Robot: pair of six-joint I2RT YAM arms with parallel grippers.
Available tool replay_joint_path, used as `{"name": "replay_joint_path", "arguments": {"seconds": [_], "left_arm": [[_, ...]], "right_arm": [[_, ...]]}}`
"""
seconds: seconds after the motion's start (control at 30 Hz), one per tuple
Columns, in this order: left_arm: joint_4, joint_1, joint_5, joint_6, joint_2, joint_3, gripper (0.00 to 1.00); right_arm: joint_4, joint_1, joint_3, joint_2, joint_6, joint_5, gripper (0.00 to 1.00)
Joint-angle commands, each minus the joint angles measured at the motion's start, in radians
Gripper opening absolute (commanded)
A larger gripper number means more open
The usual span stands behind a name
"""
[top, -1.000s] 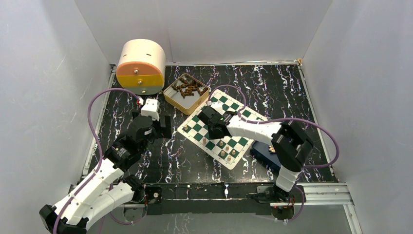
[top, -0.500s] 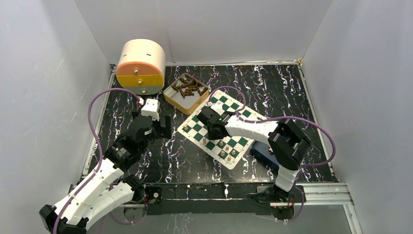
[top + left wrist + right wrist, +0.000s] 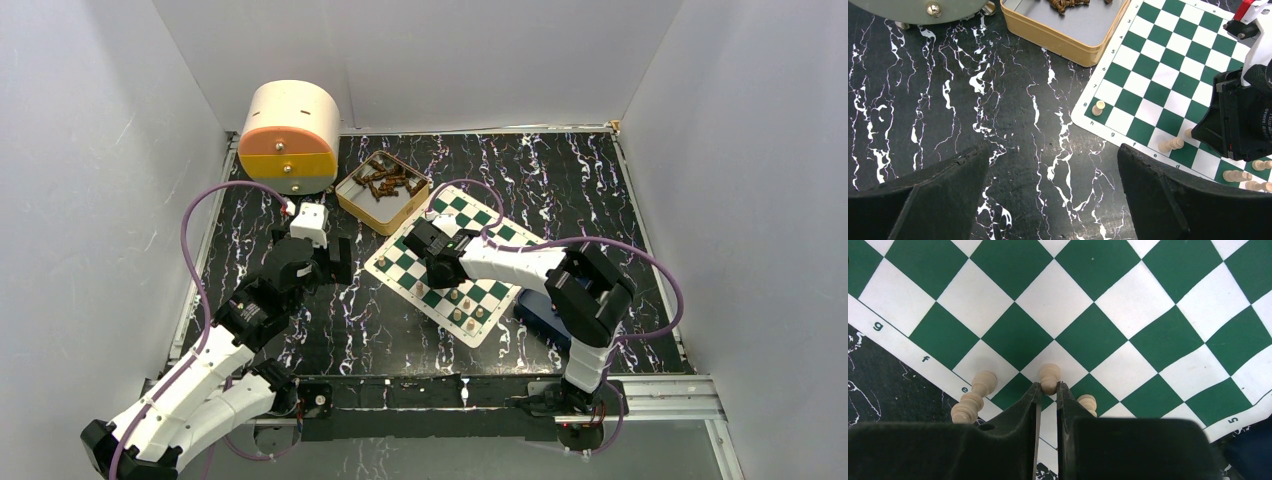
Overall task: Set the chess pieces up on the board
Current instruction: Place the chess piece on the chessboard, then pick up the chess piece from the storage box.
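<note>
tan piece (image 3: 1050,376) – pinched, rt fingers (image 3: 1023,415), grn/wht board (image 3: 1088,335)

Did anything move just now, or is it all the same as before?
The right pincer sank a little toward the board, and its elbow followed. It pinches one light chess piece; it already held it before. The left pincer stayed open and still. The other pieces, the tin and the round box did not move.
</note>
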Motion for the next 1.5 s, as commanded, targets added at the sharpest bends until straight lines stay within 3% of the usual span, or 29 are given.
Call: {"name": "replay_joint_path", "arguments": {"seconds": [0.0, 0.5, 0.9, 1.1, 1.47], "left_arm": [[0.007, -0.005, -0.022, 0.008, -0.012, 0.0, 0.96], [0.007, -0.005, -0.013, 0.008, -0.012, -0.001, 0.96], [0.003, -0.005, 0.025, 0.008, 0.004, 0.0, 0.96], [0.003, -0.005, 0.039, 0.008, 0.011, 0.0, 0.96], [0.005, -0.005, 0.056, 0.012, 0.013, -0.001, 0.96]], "right_arm": [[-0.019, 0.005, 0.031, 0.019, 0.019, 0.013, 0.2], [-0.076, 0.006, 0.127, -0.03, 0.026, 0.005, 0.42], [-0.174, -0.037, 0.1, -0.239, 0.027, 0.075, 0.43], [-0.231, -0.16, 0.006, -0.383, 0.038, 0.06, 0.41], [-0.268, -0.551, -0.138, -0.562, -0.06, -0.009, 0.38]]}}
